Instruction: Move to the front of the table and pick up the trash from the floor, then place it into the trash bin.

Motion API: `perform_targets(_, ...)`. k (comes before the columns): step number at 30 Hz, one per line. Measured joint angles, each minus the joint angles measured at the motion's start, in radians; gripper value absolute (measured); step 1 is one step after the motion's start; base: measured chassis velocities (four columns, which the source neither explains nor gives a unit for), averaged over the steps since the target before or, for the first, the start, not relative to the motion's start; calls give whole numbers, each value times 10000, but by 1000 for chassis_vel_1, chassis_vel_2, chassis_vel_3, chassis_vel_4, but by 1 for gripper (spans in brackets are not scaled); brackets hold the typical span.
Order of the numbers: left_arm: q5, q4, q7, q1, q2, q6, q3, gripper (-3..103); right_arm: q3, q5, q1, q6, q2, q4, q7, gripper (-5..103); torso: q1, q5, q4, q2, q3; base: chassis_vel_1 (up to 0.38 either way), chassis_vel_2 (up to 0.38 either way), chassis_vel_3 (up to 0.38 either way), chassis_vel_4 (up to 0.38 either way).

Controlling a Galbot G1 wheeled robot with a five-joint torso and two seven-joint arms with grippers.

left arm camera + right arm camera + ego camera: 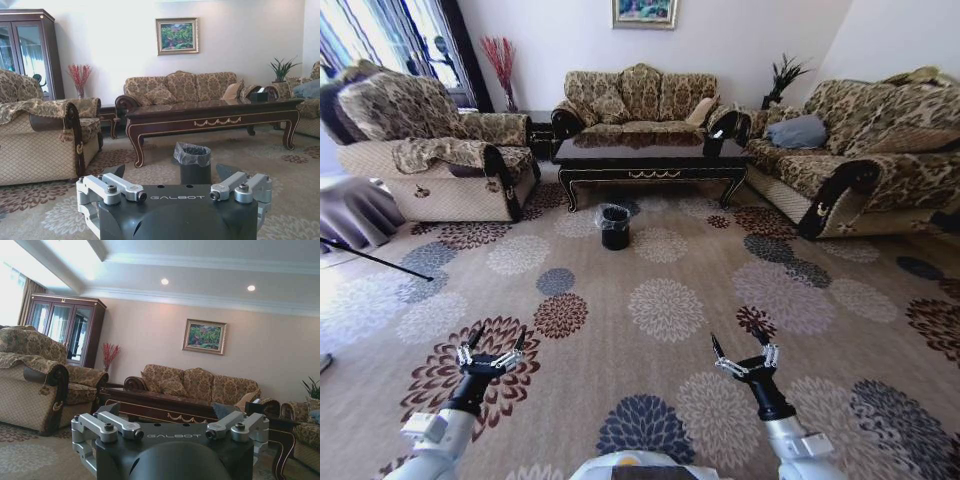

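The table (650, 160) stands well ahead of the robot in the head view, between three patterned sofas, its gold scroll ornament facing the camera. The bin (615, 227), black with a clear liner bunched round its rim, sits on the floor (660, 300) just in front of the table, nearer its left legs than its right. No bottle, wrapper or scrap can be made out on the carpet near the table; a small dark red patch by the table's right leg cannot be told from the pattern. The left gripper (492, 340) hangs low over a maroon medallion, well short of the bin, its two fingers spread wide and holding nothing. The right gripper (740, 346) hangs at about the same distance from the table, well to the right of the bin, fingers likewise spread and empty. In the left wrist view the left gripper (172, 172) points at the bin (194, 162), which stands before the table (210, 117) with open carpet (45, 215) between gripper and bin. In the right wrist view the right gripper (170, 410) is tilted upward toward the table (165, 407), the far sofa and the ceiling.
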Motion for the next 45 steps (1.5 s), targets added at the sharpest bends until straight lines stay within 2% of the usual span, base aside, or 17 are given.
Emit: perform_targets(45, 0, 0, 0, 1, 0, 0, 0, 100, 0, 0, 0, 0, 0, 0, 0, 100, 715, 0, 0, 1878, 1160, 0, 0, 0, 0)
